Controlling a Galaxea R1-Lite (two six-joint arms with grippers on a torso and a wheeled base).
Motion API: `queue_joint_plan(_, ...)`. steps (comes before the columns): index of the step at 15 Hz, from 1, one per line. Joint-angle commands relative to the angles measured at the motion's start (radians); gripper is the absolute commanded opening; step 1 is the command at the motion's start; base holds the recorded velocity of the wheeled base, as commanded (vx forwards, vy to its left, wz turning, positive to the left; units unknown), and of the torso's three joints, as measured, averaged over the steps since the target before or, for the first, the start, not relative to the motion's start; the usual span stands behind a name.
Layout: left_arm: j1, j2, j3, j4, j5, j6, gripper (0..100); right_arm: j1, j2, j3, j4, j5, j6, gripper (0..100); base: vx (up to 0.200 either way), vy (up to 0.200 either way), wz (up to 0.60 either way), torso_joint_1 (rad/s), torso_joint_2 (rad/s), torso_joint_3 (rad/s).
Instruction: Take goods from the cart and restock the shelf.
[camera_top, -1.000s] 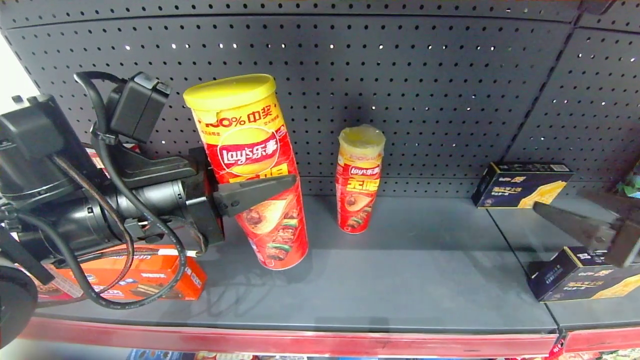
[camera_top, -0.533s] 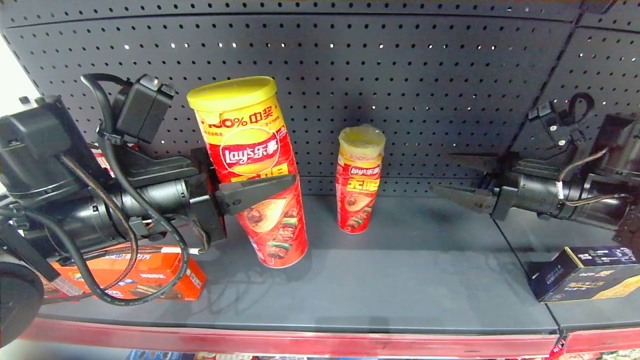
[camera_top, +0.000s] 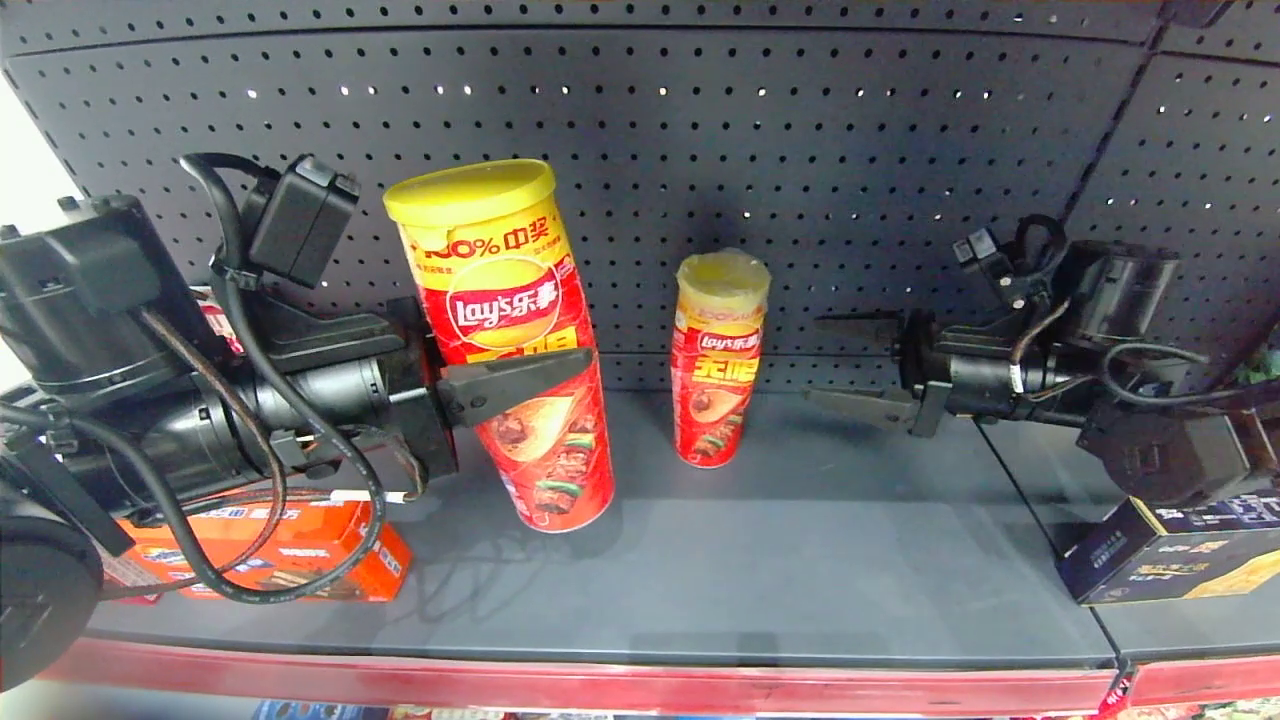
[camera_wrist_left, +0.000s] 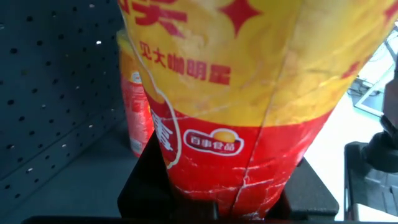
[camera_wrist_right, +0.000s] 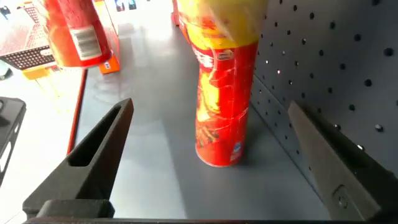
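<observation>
A tall red chips can (camera_top: 500, 330) with a yellow lid is tilted, its top leaning left, over the grey shelf (camera_top: 800, 560). My left gripper (camera_top: 540, 355) is shut on its middle from the left; I cannot tell whether its base touches the shelf. From the left wrist the held can (camera_wrist_left: 249, 93) is up close. A smaller red chips can (camera_top: 720, 365) stands upright near the pegboard. My right gripper (camera_top: 812, 358) is open just right of it, pointing at it. In the right wrist view the small can (camera_wrist_right: 224, 93) stands between the spread fingers (camera_wrist_right: 93, 155).
An orange box (camera_top: 290, 550) lies flat on the shelf under my left arm. A dark blue box (camera_top: 1170, 545) lies at the front right. The black pegboard (camera_top: 800, 150) closes the back and a red lip (camera_top: 600, 685) runs along the front edge.
My right arm has come in from the right edge and moved left, its open gripper now beside the small can. The left gripper and its can have barely moved.
</observation>
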Motion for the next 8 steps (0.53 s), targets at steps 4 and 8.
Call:
queue_joint_plan(4,0.0,-0.002,0.0,0.0,0.0,0.0,0,0.015,0.14,-0.105,0.0,-0.001,0.002,100,0.0,0.0,0.0,0.0,0.0,0.0)
queue_joint_plan(8,0.0,-0.002,0.005,0.0,0.0,0.0,0,0.061,0.212,-0.186,0.005,-0.001,0.003,100,0.0,0.0,0.0,0.0,0.0,0.0)
